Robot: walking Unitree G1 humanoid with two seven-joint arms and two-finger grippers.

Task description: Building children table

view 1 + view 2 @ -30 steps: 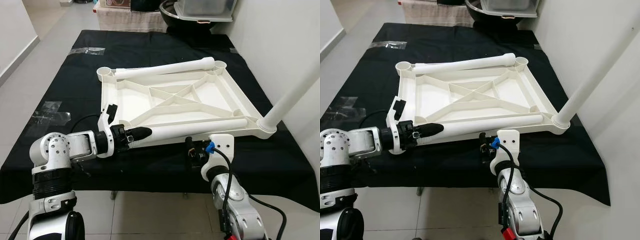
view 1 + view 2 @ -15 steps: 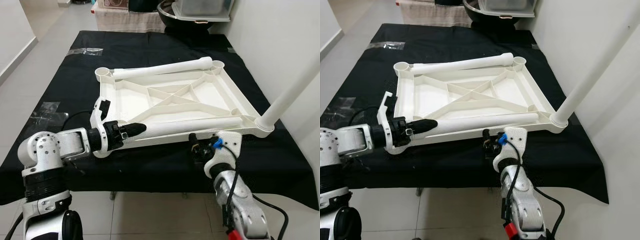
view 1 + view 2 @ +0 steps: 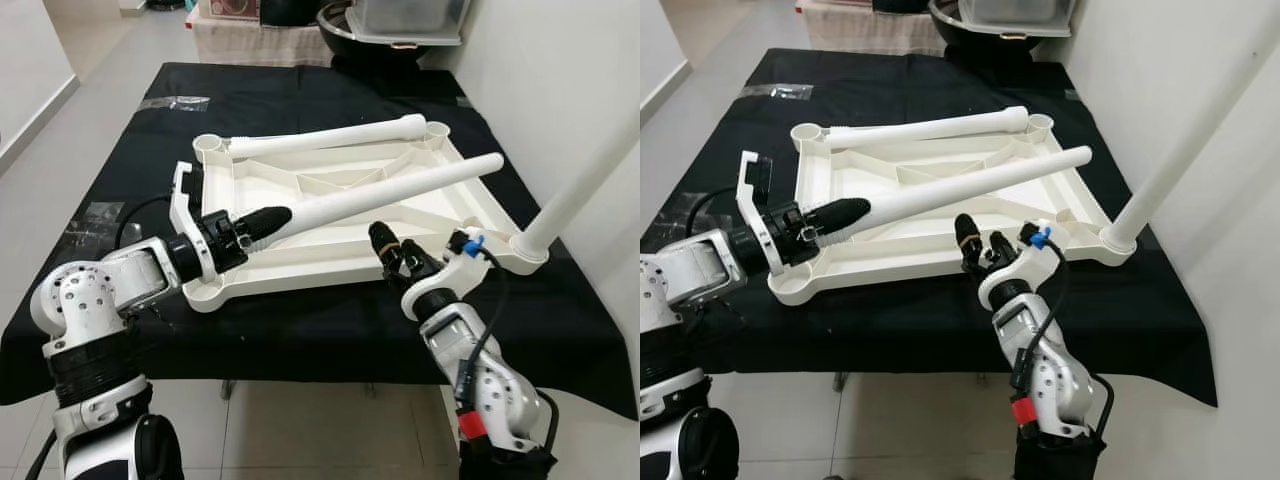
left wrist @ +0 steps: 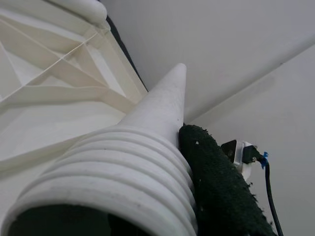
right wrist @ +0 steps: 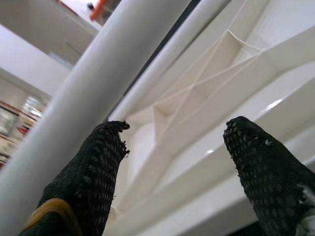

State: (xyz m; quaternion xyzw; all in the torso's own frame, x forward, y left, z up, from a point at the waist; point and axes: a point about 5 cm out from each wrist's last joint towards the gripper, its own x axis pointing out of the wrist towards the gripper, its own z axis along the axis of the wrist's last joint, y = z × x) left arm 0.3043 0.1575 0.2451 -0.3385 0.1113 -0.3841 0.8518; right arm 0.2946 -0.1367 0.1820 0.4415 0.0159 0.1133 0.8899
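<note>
- The white plastic tabletop (image 3: 340,215) lies upside down on the black cloth (image 3: 120,150), its underside up: a raised rim, diagonal ribs crossing in the middle, and a round socket at each corner.
- One white leg (image 3: 330,137) lies along the far rim, running from the socket at 11 o'clock to the one at 1 o'clock.
- A standing leg (image 3: 575,195) is seated in the corner socket at 3 o'clock and rises steeply out of the top of the head view.
- The loose leg (image 3: 385,195) is the one in my grip. It is a smooth tube that tapers slightly, with a ribbed threaded end, and it slants across the tabletop from 9 o'clock toward 2 o'clock with its far tip raised off the ribs.
- My left gripper (image 3: 262,220) is clenched round the threaded end of that leg. In the left wrist view one black finger (image 4: 221,191) presses right against the ridges.
- My right gripper (image 3: 393,255) hovers over the near rim at about 5 o'clock, fingers spread and grasping nothing. In the right wrist view the two black fingertips (image 5: 93,172) stand well apart, with the tabletop ribs showing between them.
- A blue-tipped cable (image 3: 468,242) runs along my right wrist.
- The cloth-covered table sits on a pale tiled floor (image 3: 60,120), and a white wall (image 3: 560,70) is at 3 o'clock.
</note>
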